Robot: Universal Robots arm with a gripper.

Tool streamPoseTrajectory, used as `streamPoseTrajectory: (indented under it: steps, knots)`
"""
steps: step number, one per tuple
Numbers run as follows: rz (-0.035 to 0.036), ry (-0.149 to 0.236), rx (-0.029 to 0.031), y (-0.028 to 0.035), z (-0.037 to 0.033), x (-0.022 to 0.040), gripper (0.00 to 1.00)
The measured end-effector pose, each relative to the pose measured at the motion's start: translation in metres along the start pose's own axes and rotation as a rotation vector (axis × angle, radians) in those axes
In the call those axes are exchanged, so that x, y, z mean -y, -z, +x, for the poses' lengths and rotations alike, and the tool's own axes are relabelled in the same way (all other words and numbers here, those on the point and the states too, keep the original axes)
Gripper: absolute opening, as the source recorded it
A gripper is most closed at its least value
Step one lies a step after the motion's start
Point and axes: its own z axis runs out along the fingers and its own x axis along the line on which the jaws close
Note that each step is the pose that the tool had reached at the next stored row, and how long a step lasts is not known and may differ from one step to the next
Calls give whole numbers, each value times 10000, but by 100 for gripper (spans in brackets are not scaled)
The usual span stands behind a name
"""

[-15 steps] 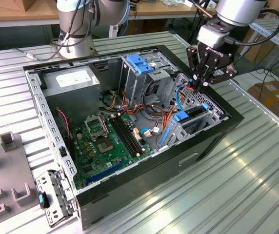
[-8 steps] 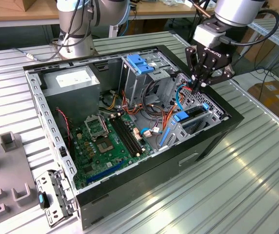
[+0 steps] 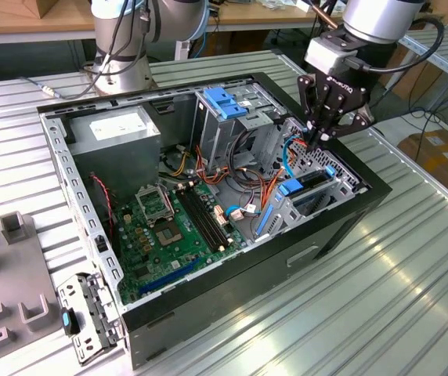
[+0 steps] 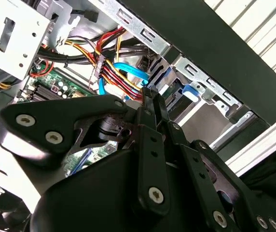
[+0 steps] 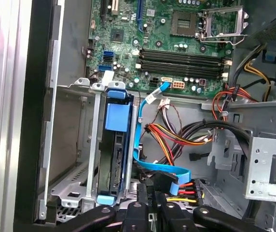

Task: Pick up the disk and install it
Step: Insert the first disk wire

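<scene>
The disk (image 3: 312, 182) stands on edge in the drive cage at the case's corner on the exterior view's right, with its blue rails and end tab (image 3: 290, 188) showing. The first wrist view has it seated between metal bay walls (image 5: 115, 150); its blue tab also appears in the second wrist view (image 4: 189, 90). My gripper (image 3: 321, 135) hangs just above the cage, pointing down, fingers nearly shut with something small between them (image 4: 150, 93). Its fingertips (image 5: 145, 187) sit beside the disk, close to a blue flat cable (image 5: 157, 169).
The open computer case (image 3: 341, 227) lies on a ribbed metal table. Inside are the motherboard (image 3: 161, 227), a grey power supply box (image 3: 118, 129), an upper cage with a blue latch (image 3: 224, 102) and loose cable bundles (image 5: 176, 135). A second arm's base (image 3: 122, 47) stands behind.
</scene>
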Motion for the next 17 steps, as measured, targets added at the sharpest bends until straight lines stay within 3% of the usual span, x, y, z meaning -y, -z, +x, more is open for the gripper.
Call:
streamPoseTrajectory:
  steps: [9, 17]
  knots:
    - [-9, -237, -4, -13, 77, -7, 17]
    - [-10, -260, -4, -15, 89, -8, 17]
